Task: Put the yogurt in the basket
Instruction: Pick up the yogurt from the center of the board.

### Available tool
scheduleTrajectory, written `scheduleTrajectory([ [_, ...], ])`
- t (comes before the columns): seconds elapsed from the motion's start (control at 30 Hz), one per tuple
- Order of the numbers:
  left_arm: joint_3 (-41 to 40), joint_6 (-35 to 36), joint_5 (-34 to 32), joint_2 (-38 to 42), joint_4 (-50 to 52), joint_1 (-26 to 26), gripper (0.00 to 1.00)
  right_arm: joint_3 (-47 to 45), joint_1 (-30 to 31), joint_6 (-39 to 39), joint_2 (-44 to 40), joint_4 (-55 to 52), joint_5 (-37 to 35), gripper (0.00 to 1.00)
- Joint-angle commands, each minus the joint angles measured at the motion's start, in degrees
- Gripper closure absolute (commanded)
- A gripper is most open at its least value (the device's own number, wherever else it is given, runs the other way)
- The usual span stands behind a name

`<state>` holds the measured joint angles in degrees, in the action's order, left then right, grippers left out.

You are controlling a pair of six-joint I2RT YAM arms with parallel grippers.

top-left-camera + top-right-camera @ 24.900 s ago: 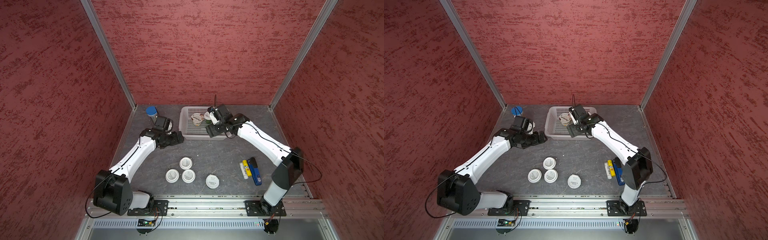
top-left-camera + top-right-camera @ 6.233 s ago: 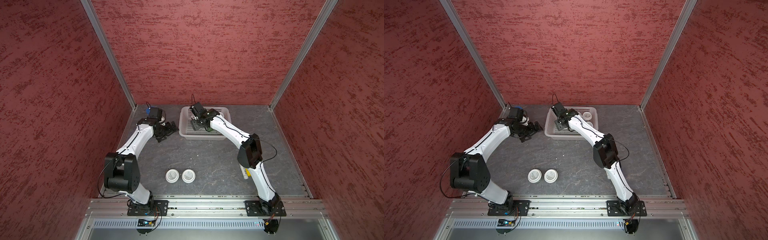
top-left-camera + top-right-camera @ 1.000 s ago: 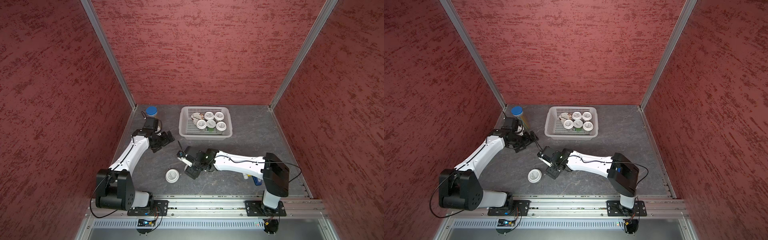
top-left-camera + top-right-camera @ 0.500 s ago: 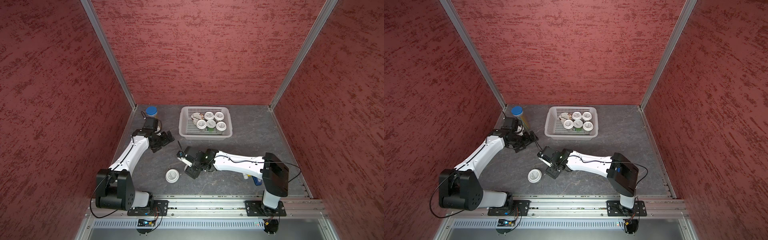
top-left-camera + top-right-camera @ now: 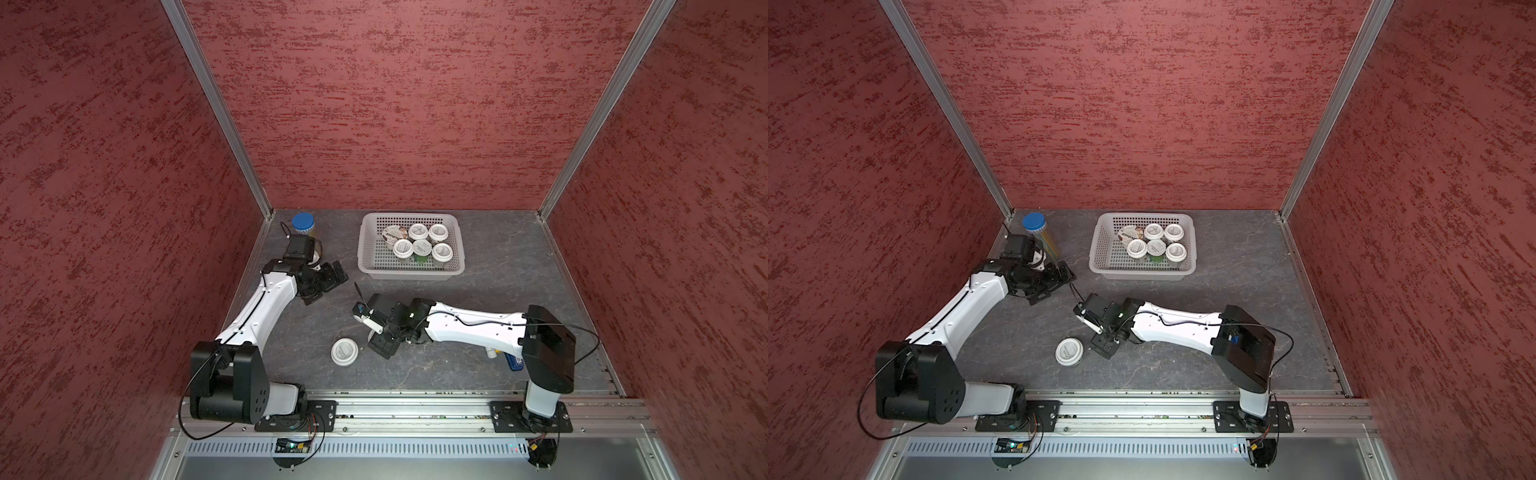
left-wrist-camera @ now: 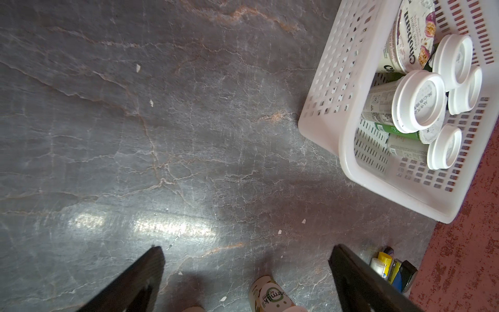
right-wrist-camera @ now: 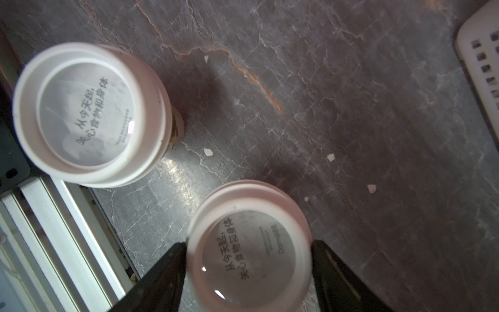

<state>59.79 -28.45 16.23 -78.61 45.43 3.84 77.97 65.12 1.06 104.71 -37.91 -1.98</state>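
My right gripper point(image 7: 248, 244) is shut on a white-lidded yogurt cup point(image 7: 251, 259), its two fingers pressed against opposite sides of the lid. A second yogurt cup point(image 7: 86, 113) stands free beside it, near the table's front point(image 5: 344, 352). In both top views the right gripper point(image 5: 374, 330) hides most of the held cup. The pale mesh basket point(image 5: 409, 272) at the back holds several white-lidded cups and a Chobani cup point(image 5: 390, 233). My left gripper point(image 6: 248, 252) is open and empty over bare table, left of the basket point(image 6: 348, 151).
A tall clear tube with a blue cap point(image 5: 303, 222) stands in the back left corner behind the left arm. Small blue and yellow items point(image 5: 513, 361) lie at the right under the right arm. A metal rail point(image 5: 415, 409) runs along the front edge. Red walls enclose three sides.
Six seconds ago my right gripper was at the basket and two cups stood free in front; now it is shut on one of them. Over the last second nothing visibly moved.
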Motion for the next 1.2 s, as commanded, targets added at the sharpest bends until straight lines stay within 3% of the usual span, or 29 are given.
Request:
scheduleTrajectory([
  [0.0,-0.6,1.0,0.1,0.8,0.3,-0.4,0.0,0.5,-0.1,0.1,1.1,0.6,-1.9,0.27],
  [0.7,0.8,1.9,0.6,1.5,1.5,-1.2,0.0,2.0,-2.7,3.3,-3.1,1.3,-5.3,0.3],
  [0.8,1.1,2.3,-0.1,1.7,1.7,-1.2,0.0,4.0,-4.1,3.4,-3.7,0.6,-5.8,0.3],
  [0.9,2.5,3.8,-5.1,1.7,1.5,0.9,0.0,7.3,-5.9,3.4,-3.8,-0.5,-6.5,0.3],
  [1.17,7.9,3.7,-6.9,-1.5,2.5,1.6,0.0,19.7,-11.6,0.7,-0.4,-3.7,-8.5,0.29],
])
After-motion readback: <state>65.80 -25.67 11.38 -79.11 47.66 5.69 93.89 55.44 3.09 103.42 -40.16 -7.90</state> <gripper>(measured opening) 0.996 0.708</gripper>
